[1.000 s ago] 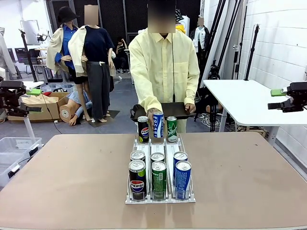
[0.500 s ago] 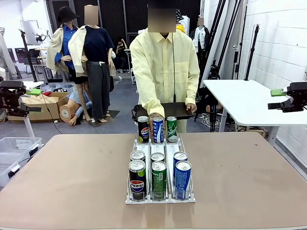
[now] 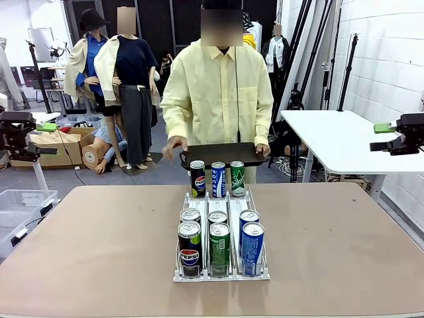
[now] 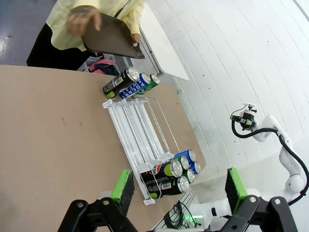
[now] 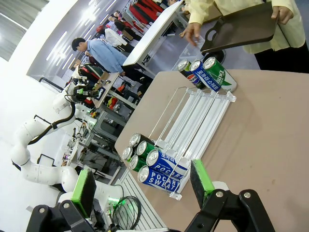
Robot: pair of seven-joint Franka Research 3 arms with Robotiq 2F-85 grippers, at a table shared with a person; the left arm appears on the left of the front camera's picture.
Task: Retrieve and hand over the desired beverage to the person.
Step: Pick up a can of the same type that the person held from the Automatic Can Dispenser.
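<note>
Where the rack (image 3: 220, 201) stands, six cans (image 3: 219, 245) sit inside.

Front head-on; wrists oblique, perhaps high; shared rack (image 3: 228, 202)

person (image 3: 218, 93) is wearing plain pale yellow | tray (image 3: 222, 154) is showing black | rack (image 3: 220, 201) is showing white | far cans (image 3: 218, 179) are running black, blue, green | near cans (image 3: 219, 248) are running black, green, blue | worktop (image 3: 99, 238) is showing plain tan
</note>
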